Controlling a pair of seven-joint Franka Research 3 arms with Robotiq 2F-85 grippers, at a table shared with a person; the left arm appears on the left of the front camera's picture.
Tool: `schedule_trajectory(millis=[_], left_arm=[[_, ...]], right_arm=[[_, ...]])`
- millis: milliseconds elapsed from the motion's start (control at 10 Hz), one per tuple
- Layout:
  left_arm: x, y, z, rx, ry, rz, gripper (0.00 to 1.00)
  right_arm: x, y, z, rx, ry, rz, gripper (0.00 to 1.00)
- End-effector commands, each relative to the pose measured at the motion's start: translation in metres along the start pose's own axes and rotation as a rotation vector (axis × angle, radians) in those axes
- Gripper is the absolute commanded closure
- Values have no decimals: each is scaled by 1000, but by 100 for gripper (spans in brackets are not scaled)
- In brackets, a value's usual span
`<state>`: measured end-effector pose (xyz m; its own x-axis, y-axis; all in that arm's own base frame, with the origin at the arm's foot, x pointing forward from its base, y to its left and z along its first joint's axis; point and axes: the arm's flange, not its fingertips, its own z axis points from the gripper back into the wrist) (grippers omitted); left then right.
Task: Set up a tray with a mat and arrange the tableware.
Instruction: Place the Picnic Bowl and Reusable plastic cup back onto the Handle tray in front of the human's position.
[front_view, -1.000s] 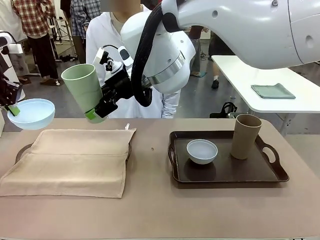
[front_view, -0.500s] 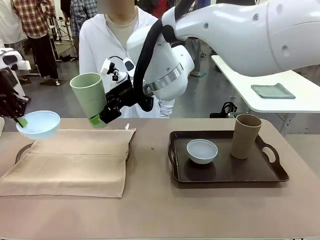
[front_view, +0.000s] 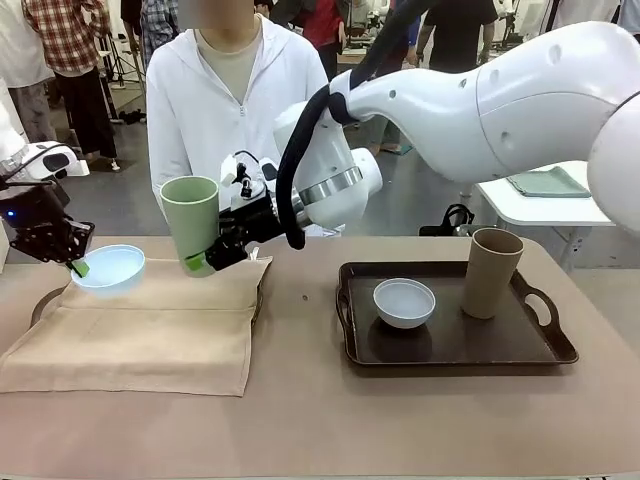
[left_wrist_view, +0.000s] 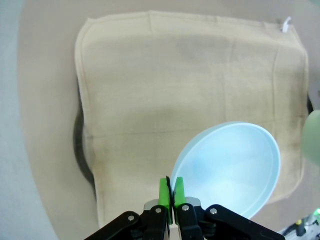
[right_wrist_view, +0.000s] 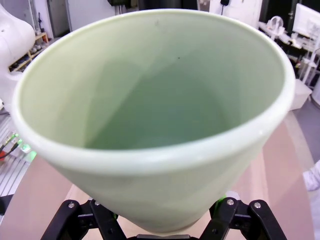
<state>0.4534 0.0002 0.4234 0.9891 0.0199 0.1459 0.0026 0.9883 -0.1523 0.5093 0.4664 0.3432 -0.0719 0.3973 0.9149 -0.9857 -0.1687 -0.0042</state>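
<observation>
Beige mat (front_view: 150, 325) lies spread over the left tray (front_view: 40, 303), whose dark rim peeks out at the edges. At the mat's far left corner the left fingers (front_view: 79, 266) are clenched on the rim of the blue bowl (front_view: 108, 267), pinching its wall between the green pads. The bowl sits low over the cloth (whether it touches I cannot tell). Beside it the right fingers (front_view: 197, 262) grasp the green tumbler (front_view: 190, 215) around its lower end, one finger on either side. They hold it mouth up and nearly upright over the mat's far edge, to the right of the bowl and apart from it. On the right tray (front_view: 500, 345) the whitish bowl (front_view: 404, 302) stands left of the middle and the tan tumbler (front_view: 490, 272) stands upright toward the far right, the two apart. Both trays rest on the counter (front_view: 330, 420), with a person (front_view: 230, 100) in a white jacket standing at its far side
</observation>
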Motion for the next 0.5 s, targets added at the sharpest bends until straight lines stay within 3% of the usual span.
schedule_trajectory(millis=[0,400], left_arm=[[5,0,-16,-22,-4,-19,96],[8,-3,-49,-22,12,-16,96]], right_arm=[[-11,-4,-9,8,-13,-8,20],[-34,-8,-22,25,-4,-39,20]])
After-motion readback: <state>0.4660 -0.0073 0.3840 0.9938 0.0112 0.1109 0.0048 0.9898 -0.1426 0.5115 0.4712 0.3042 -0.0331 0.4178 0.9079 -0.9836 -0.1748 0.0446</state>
